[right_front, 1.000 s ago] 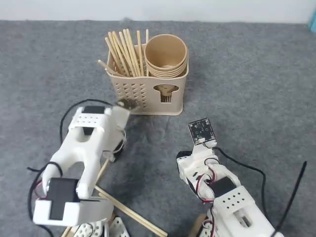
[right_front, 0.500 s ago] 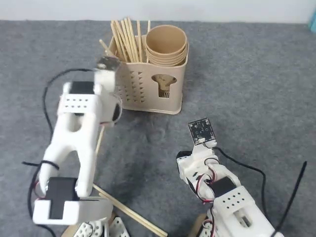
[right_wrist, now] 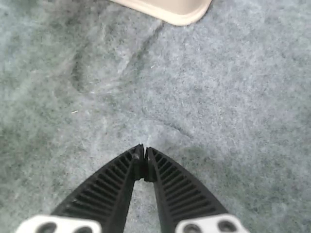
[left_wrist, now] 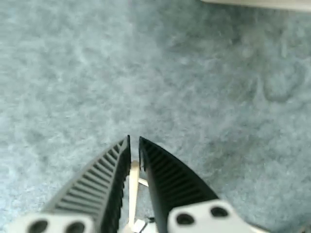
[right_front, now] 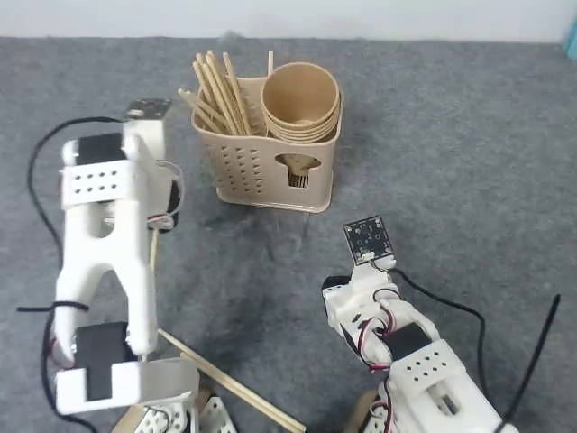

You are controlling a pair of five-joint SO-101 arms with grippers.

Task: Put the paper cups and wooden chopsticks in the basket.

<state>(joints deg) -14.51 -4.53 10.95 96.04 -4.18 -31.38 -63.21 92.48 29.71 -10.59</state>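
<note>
A beige perforated basket (right_front: 270,167) stands at the back of the grey carpet. It holds several wooden chopsticks (right_front: 216,90) and a stack of paper cups (right_front: 302,99). My left arm (right_front: 104,225) stands left of the basket. Its gripper (left_wrist: 134,141) is shut on a wooden chopstick (left_wrist: 132,187), whose shaft also shows below the arm (right_front: 153,253). Another chopstick (right_front: 230,385) lies on the carpet at the front. My right gripper (right_wrist: 143,148) is shut on nothing, low over the carpet in front of the basket's corner (right_wrist: 172,10).
Grey carpet (right_front: 451,162) with free room lies right of the basket. The right arm (right_front: 397,347) with its cables fills the front right. A black cable (right_front: 45,162) loops beside the left arm. The basket's base edge (left_wrist: 262,3) is close ahead of the right gripper.
My left arm has swung left and toward the back, from in front of the basket to beside it, carrying the chopstick. The basket shifted slightly. The right arm has kept still.
</note>
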